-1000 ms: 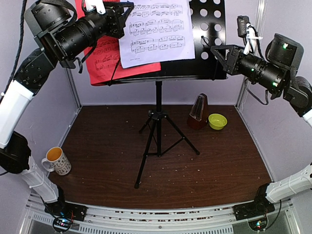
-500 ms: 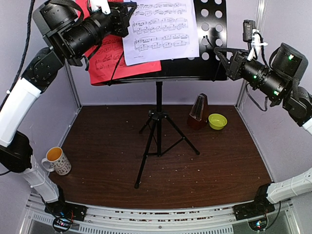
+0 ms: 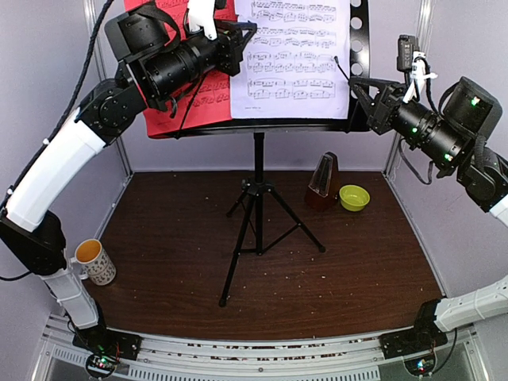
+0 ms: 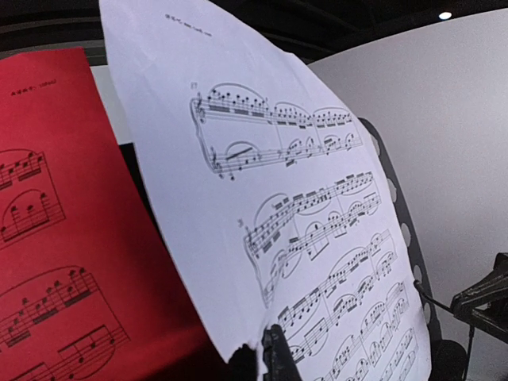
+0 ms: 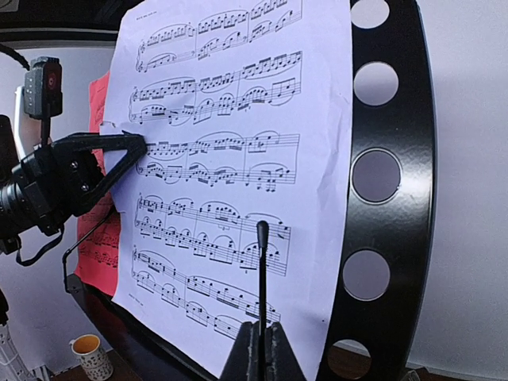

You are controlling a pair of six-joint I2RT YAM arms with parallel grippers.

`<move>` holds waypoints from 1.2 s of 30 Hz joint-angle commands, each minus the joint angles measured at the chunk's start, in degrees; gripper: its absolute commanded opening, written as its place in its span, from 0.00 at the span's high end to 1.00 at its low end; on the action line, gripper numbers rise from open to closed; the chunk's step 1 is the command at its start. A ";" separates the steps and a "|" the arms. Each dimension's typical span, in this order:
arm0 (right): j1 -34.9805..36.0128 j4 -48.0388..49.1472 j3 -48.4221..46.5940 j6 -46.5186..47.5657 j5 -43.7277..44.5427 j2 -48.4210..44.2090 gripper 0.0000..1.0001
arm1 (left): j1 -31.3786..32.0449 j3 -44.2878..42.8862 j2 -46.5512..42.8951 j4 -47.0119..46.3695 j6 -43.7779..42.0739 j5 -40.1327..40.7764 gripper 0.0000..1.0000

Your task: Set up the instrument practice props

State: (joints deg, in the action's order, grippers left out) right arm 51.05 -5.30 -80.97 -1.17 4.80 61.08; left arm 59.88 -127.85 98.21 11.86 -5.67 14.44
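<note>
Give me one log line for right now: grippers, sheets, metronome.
left gripper: shut on white sheet edge | right gripper: shut on retainer wire | red sheet: on stand, partly behind white sheet | metronome: on table

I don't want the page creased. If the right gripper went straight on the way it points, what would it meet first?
Probably the white sheet on the music stand: the right gripper, shut on a thin wire, points at it; depth is unclear.

Pale lilac walls [image 3: 190, 155] enclosed a dark brown wooden counter [image 3: 357, 270] speckled with light crumbs [image 3: 325, 276]. Metal posts [image 3: 119, 151] stood at the back corners.
</note>
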 commanded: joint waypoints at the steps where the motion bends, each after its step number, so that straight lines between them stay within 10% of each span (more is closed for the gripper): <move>1: 0.37 2.15 0.64 1.17 -1.61 -1.14 1.00 | -0.24 -1.41 0.76 -5.31 1.46 -4.45 1.00; 31: 0.39 2.36 1.08 2.20 -1.08 -1.31 1.00 | -0.29 2.66 2.84 -7.33 5.62 -5.85 1.00; 36: 0.37 2.57 1.25 2.14 -1.21 -1.40 1.00 | -0.28 3.83 1.50 -7.72 5.50 -5.91 0.77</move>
State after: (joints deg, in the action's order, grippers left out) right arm 51.09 -4.23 -80.23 0.12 4.73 61.04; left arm 59.83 -125.08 101.30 5.96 -0.69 8.71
